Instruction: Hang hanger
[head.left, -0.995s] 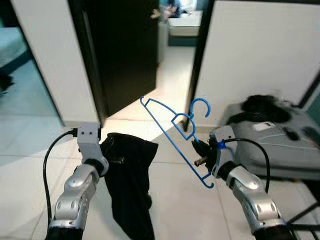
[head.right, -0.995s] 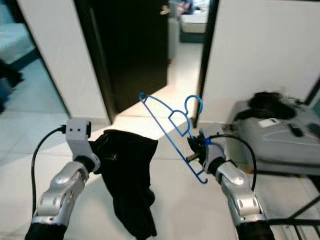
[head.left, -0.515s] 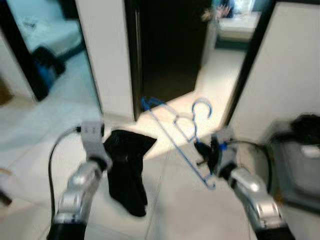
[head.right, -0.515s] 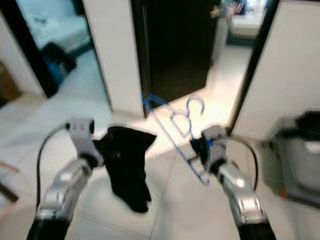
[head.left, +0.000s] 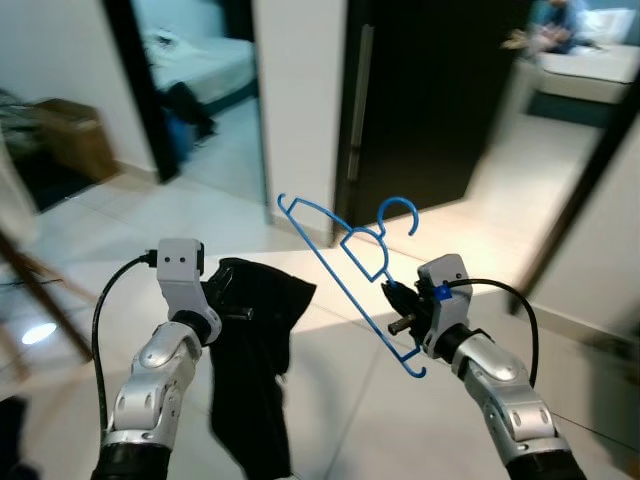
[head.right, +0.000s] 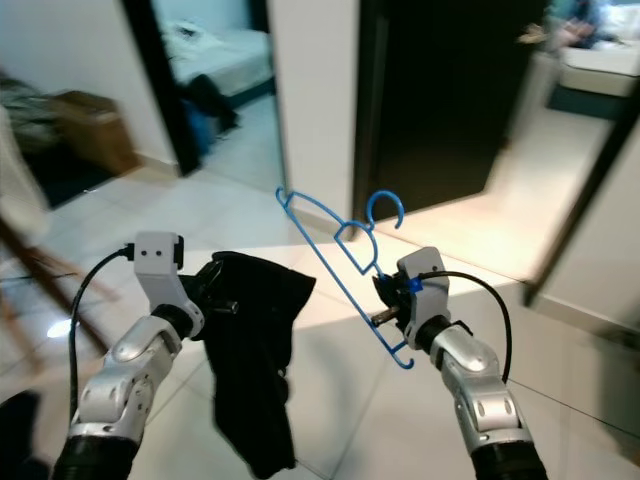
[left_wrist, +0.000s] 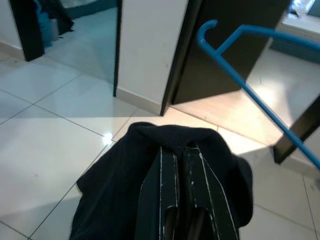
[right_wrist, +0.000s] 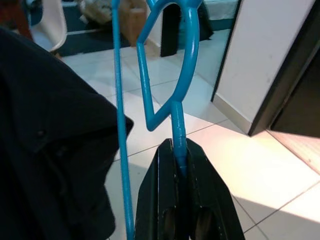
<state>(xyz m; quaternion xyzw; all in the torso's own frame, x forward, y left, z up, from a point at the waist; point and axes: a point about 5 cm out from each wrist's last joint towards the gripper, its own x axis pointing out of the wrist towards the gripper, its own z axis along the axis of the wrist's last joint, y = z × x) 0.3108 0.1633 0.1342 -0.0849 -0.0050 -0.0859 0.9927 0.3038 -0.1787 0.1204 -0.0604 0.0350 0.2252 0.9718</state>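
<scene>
Right gripper (head.left: 402, 303) clamps thin blue plastic hanger (head.left: 345, 262), tilted, mid-air, centre-right. Left gripper (left_wrist: 181, 165) pinches black cloth garment (head.left: 250, 340). Advice: keep both grips firm while carrying; no rail seen yet.

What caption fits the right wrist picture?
Right gripper clamps a blue hanger beside a black garment.

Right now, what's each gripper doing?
Left gripper: shut on the black garment.
Right gripper: shut on the blue hanger.
</scene>
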